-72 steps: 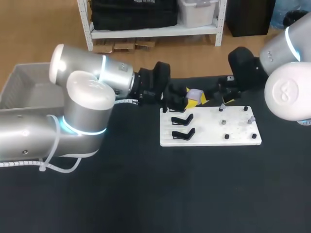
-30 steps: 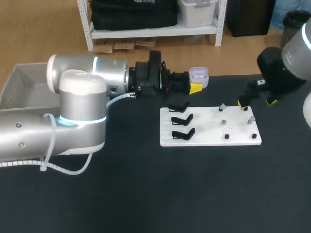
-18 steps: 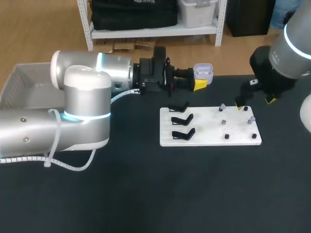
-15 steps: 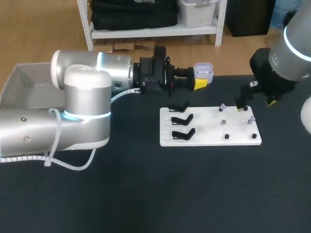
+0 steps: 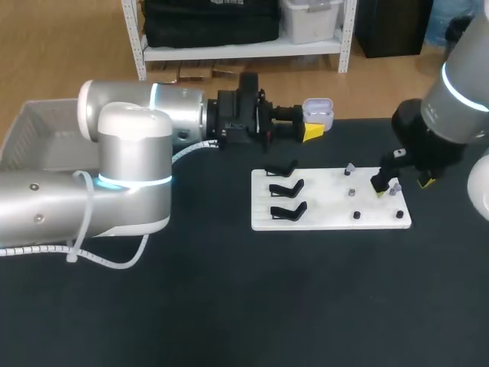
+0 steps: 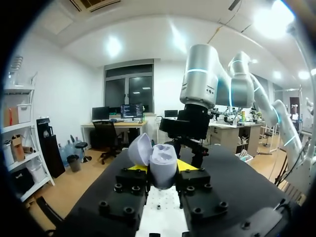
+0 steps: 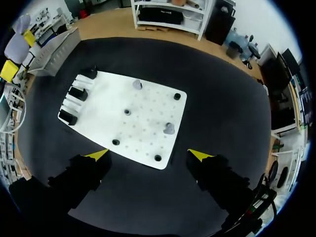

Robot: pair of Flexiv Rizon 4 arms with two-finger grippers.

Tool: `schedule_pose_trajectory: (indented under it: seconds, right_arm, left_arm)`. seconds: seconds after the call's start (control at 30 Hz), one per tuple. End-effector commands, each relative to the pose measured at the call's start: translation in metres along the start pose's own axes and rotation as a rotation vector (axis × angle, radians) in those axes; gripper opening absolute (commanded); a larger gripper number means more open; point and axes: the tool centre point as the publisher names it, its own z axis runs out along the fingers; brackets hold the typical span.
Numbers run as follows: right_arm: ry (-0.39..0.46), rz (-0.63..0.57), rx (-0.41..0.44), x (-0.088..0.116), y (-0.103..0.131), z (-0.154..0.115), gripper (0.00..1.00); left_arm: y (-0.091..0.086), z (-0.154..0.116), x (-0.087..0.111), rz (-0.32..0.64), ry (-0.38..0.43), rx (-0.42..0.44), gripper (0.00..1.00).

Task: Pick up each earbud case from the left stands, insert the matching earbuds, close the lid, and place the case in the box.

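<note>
Black tabletop (image 5: 229,306) with a white board (image 5: 328,218). My left gripper (image 5: 312,128) clamps the earbud case (image 5: 318,113), lid open, raised over the table's far edge. My right gripper (image 5: 402,186) hangs spread wide over the board's right end, near a grey earbud (image 7: 169,128). Black stands (image 5: 286,187) occupy the board's left end.

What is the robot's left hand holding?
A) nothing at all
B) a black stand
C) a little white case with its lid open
C: the left gripper pinches the earbud case from both sides, and its lid stands flipped up.
</note>
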Motion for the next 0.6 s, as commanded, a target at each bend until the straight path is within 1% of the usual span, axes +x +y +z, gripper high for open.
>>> schedule_pose_trajectory:
  seconds: [0.03, 0.17, 0.23, 0.3, 0.33, 0.4, 0.43, 0.47, 0.53, 0.57, 0.6]
  right_arm:
    - [0.026, -0.008, 0.014, -0.004, -0.004, 0.013, 1.00]
    - [0.034, -0.022, 0.096, -0.006, -0.009, 0.021, 1.00]
    - [0.029, -0.017, 0.107, -0.008, -0.011, 0.025, 1.00]
    - [0.027, -0.017, 0.140, -0.009, -0.013, 0.028, 1.00]
    - [0.028, -0.018, 0.146, -0.009, -0.013, 0.028, 0.96]
    - [0.026, -0.011, 0.142, -0.010, -0.014, 0.031, 0.91]
    - [0.029, -0.013, 0.148, -0.010, -0.014, 0.032, 0.87]
    - [0.026, -0.011, 0.154, -0.011, -0.015, 0.033, 0.78]
    - [0.027, -0.010, 0.157, -0.011, -0.018, 0.036, 0.55]
    - [0.027, -0.009, 0.157, -0.012, -0.019, 0.037, 0.50]
    - [0.028, -0.010, 0.157, -0.012, -0.020, 0.038, 0.49]
  left_arm:
    - [-0.002, -0.001, 0.001, 0.003, -0.006, -0.006, 0.00]
    - [-0.002, -0.001, 0.001, 0.003, -0.006, -0.006, 0.00]
    - [-0.002, -0.001, 0.001, 0.003, -0.006, -0.006, 0.00]
    - [-0.002, -0.001, 0.001, 0.003, -0.006, -0.006, 0.00]
    - [-0.002, -0.001, 0.001, 0.003, -0.006, -0.006, 0.00]
    - [-0.002, -0.001, 0.001, 0.003, -0.006, -0.006, 0.00]
    - [-0.002, -0.001, 0.001, 0.003, -0.006, -0.006, 0.00]
    - [-0.002, -0.001, 0.001, 0.003, -0.006, -0.006, 0.00]
    - [-0.002, -0.001, 0.001, 0.003, -0.006, -0.006, 0.00]
    - [-0.002, -0.001, 0.001, 0.003, -0.006, -0.006, 0.00]
    - [-0.002, -0.001, 0.001, 0.003, -0.006, -0.006, 0.00]
